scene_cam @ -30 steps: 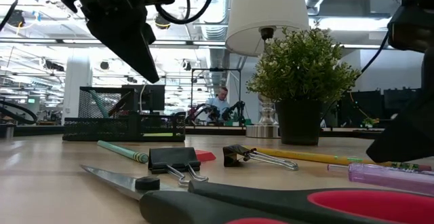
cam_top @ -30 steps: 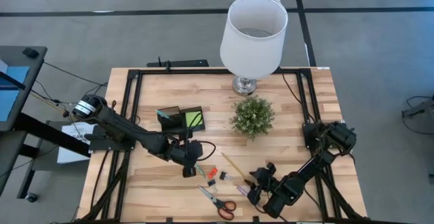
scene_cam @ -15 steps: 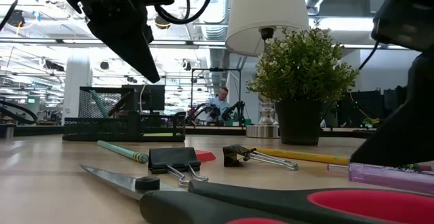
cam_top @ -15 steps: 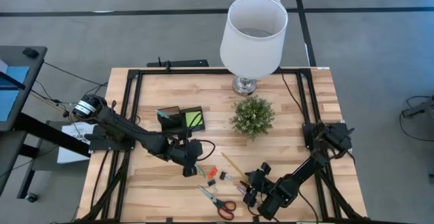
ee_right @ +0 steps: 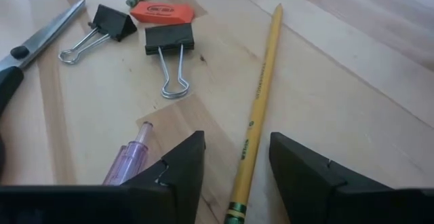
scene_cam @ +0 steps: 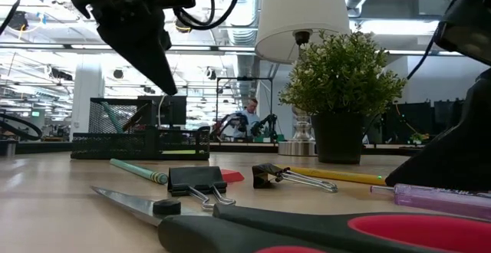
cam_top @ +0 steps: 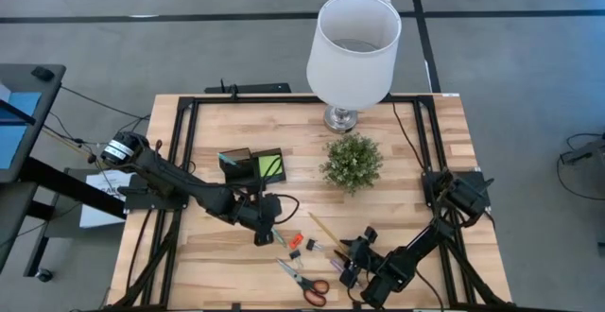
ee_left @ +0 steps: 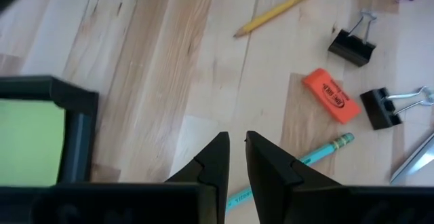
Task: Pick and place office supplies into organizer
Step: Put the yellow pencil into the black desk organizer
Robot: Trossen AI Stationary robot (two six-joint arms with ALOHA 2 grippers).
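The black organizer (cam_top: 251, 167) stands left of the plant, a lime-green sticky pad (cam_top: 271, 166) in its low tray and a teal pen (cam_top: 230, 158) in its taller compartment. Loose on the wood lie a yellow pencil (ee_right: 261, 95), a purple pen (ee_right: 129, 164), two black clips (ee_right: 169, 39) (ee_right: 114, 20), an orange eraser (ee_right: 161, 11), a teal pencil (ee_left: 319, 153) and red-handled scissors (cam_top: 304, 279). My right gripper (ee_right: 234, 157) is open, low over the table, a finger on each side of the yellow pencil's lower end without touching. My left gripper (ee_left: 236, 141) hovers shut above the wood between organizer and eraser.
A green potted plant (cam_top: 352, 162) and a white-shaded lamp (cam_top: 354, 49) stand toward the far edge. Black frame rails (cam_top: 185, 151) run along the table's sides. Bare wood (cam_top: 203, 255) lies near the left front corner. A person shows far off in the room (scene_cam: 247, 115).
My right gripper has moved a little toward the table's left and come down closer to the wood, ending astride the yellow pencil's end beside the purple pen. My left gripper and the supplies have stayed where they were.
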